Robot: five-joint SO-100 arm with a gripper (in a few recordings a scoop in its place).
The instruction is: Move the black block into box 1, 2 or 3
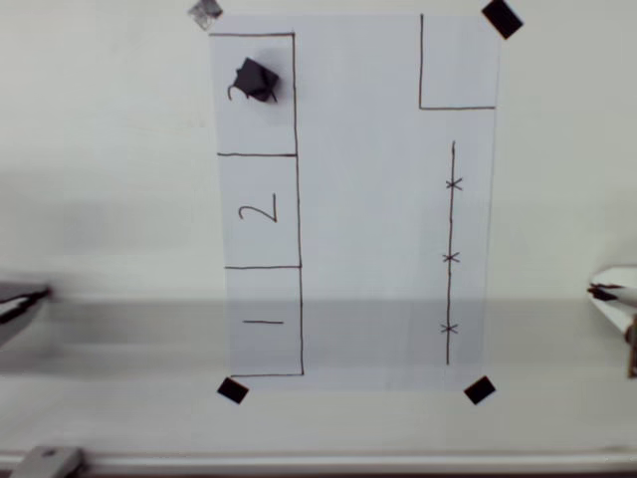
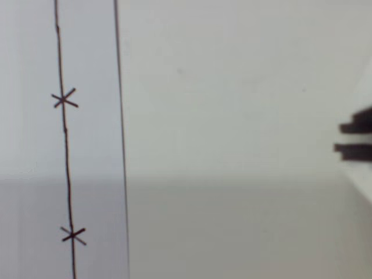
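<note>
- worktop (image 1: 109, 199): pale, plain surface; a shadowed band crosses it near the front edge in the overhead view.
- tape squares: small flat black squares pin the paper's near corners, front left (image 1: 232, 390) and front right (image 1: 479, 390); a further one sits at the far right corner (image 1: 502, 18).
- white paper (image 1: 368, 199): one sheet lying at the middle of the worktop, long side running front to back.
- box 1 (image 1: 264, 321): pen-drawn rectangle at the paper's near left corner, nothing in it.
- marked line (image 1: 452, 249): pen stroke with three crosses along the paper's right edge; the wrist view shows two of those crosses (image 2: 64, 100) and the paper's edge beside bare worktop.
- gripper (image 1: 609, 292): a pale shape with a dark tip at the right edge of the overhead view, off the paper, toward the front right of the worktop. cannot tell whether its jaws are spread or pressed together; it looks to hold nothing.
- box 2 (image 1: 261, 209): middle rectangle on the left edge, nothing in it.
- box 3 (image 1: 254, 95): far left rectangle; its numeral is partly covered.
- black block (image 1: 256, 80): small matte cube, turned corner-on, resting inside box 3, clear of its lines.
- key relation: the block lies diagonally across the paper from the gripper, far left against near right, well apart. judged from this, the block is already placed and no reach is needed.
- unnumbered rectangle (image 1: 458, 65): far right corner of the paper, nothing in it.
</note>
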